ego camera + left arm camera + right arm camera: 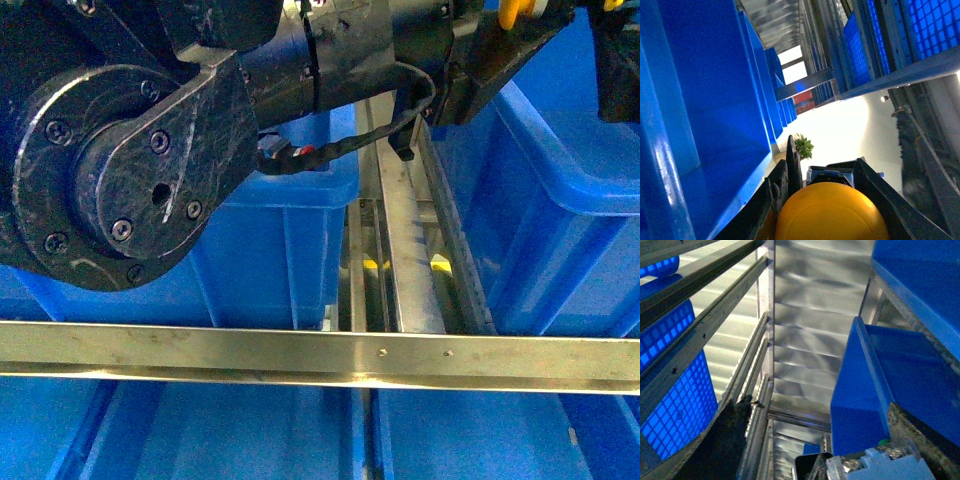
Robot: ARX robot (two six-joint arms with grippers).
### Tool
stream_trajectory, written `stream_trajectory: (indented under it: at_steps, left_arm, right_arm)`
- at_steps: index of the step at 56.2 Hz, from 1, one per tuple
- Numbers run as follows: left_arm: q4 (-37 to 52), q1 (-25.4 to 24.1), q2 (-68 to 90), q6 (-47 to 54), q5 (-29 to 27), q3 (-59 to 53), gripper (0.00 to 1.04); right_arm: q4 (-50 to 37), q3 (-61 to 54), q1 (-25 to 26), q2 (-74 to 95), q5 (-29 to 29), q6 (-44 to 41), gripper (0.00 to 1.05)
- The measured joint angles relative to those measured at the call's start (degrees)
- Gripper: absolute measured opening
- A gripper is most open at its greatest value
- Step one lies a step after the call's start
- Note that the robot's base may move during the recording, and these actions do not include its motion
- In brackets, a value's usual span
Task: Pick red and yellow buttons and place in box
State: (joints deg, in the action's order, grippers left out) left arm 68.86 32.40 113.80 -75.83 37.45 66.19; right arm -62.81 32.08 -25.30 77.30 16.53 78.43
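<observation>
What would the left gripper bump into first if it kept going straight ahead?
Probably nothing close. The left gripper, shut on the yellow button, points into a bright gap beside a blue bin; a green plant lies ahead, distance unclear.

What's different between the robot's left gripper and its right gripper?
The left gripper is shut on the yellow button, while the right gripper holds another object. The left gripper's fingers sit close against the round cap; the right gripper's fingers are spread wide, with shelf rails showing between them. Both have black fingers, and both are beside blue bins.
</observation>
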Motion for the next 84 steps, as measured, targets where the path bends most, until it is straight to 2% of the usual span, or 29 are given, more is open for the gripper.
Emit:
stream_trajectory:
  at_steps: [14,28,41,51,58,68,74,84]
  left_arm:
    - [-1.14,0.66,0.57,-0.07,-0.15,2.12,0.32]
    - [-1.92,1.16,0.94,-0.74,-1.33,2.47,0.32]
    - [-4.90,-0.13,-0.66,4.09,-6.71,2.56,0.68]
    - [-8.09,-4.92,-7.98,9.53,-8.85,2.23,0.98]
    - [-15.02,-8.74,-15.85,13.68,-10.16,-0.35,0.97]
    - [-28.06,-12.68,-32.74,27.30,-10.84,-12.72,0.97]
    - [-35.26,-13.97,-45.18,35.10,-11.85,-20.52,0.97]
    - [-53.48,-17.94,-70.88,45.83,-12.79,-31.52,0.97]
  right_arm:
    - [0.44,-1.01,1.77,-0.22,-0.26,-0.85,0.31]
    - [0.57,-1.77,3.28,-0.87,-1.40,-1.75,0.29]
    - [0.15,-2.10,5.42,-1.03,-1.44,-1.95,0.25]
    - [0.15,-2.84,7.15,-1.16,0.07,-4.79,0.25]
    - [2.45,-2.93,7.61,-0.74,1.62,-8.70,0.25]
    - [2.75,-3.02,6.73,1.14,3.69,-19.80,0.25]
    - [0.59,-3.02,3.78,1.27,4.81,-28.85,0.25]
    - [-1.20,-2.27,-2.67,1.31,6.97,-42.82,0.25]
